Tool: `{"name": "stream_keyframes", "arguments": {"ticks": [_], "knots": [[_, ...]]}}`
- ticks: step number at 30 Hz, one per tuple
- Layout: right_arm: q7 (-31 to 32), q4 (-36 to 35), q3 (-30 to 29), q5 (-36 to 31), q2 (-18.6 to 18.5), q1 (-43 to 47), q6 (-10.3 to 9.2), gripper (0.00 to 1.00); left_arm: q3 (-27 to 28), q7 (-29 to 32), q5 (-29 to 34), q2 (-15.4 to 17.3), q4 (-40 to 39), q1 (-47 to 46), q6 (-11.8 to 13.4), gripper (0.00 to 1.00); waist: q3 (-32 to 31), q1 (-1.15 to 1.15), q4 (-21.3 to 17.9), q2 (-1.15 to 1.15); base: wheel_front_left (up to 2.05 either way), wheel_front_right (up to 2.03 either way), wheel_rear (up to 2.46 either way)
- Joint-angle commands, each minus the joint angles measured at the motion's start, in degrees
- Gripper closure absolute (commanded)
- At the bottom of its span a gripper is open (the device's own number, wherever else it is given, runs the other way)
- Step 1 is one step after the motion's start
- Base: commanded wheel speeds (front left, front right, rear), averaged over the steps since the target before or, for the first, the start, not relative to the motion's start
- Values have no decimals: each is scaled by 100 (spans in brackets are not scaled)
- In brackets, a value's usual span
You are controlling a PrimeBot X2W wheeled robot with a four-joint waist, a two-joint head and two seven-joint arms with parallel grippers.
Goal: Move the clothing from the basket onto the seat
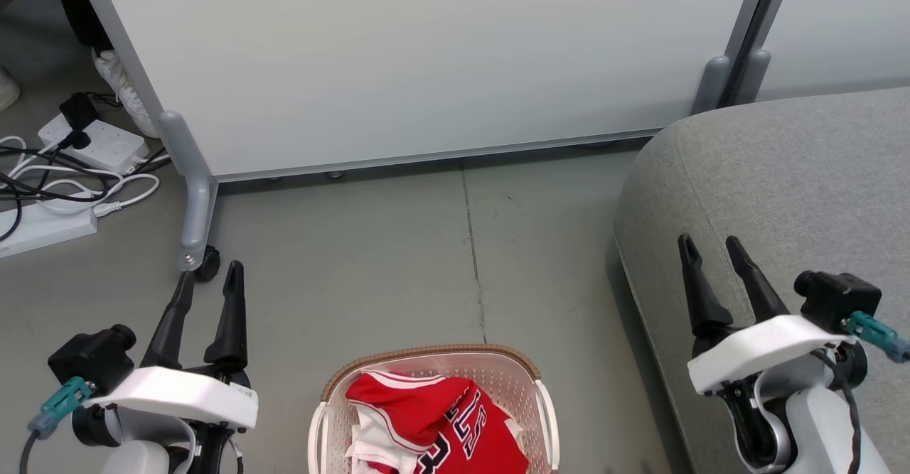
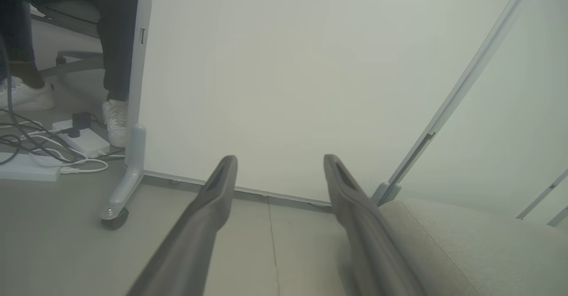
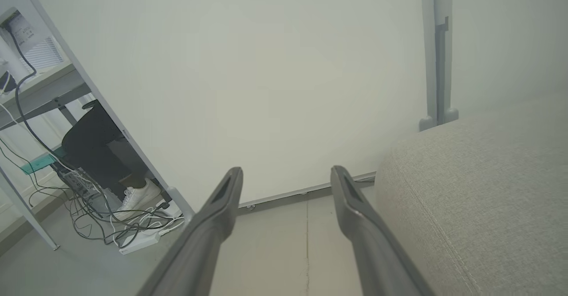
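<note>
The red clothing [image 1: 434, 417], with white trim and black-and-white lettering, lies crumpled in the cream perforated basket [image 1: 530, 378] at the bottom centre of the head view. The grey seat [image 1: 782, 175] fills the right side; it also appears in the left wrist view [image 2: 448, 247] and the right wrist view [image 3: 479, 198]. My left gripper [image 1: 211, 275] hangs open over the floor, left of the basket, with nothing between its fingers [image 2: 217, 194]. My right gripper [image 1: 709, 244] stands open above the seat's near edge, also empty, its fingers [image 3: 346, 194] spread.
A white partition panel [image 1: 426, 55] on a wheeled grey foot [image 1: 195, 246] stands behind the bare floor. Power strips and tangled cables [image 1: 64, 168] lie at the far left. A person's white shoe [image 1: 121, 83] and dark trouser leg [image 2: 113, 43] show beyond the panel.
</note>
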Motion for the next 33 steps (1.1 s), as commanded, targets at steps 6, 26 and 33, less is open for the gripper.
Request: {"name": "stream_keyframes", "arguments": {"ticks": [6,26,33], "knots": [[-184,76,-15,-515,-29,100,28,0,-110,-54,470,110,84,40,118,0,-23,0,13,0,0,0,0],[-437,190,21,-1115,-41,235,30,0,-234,-134,1162,187,327,105,282,0,-41,0,54,0,0,0,0],[-462,141,36,-1272,-46,305,30,0,-275,-194,1373,222,330,102,333,0,-11,0,72,0,0,0,0]]}}
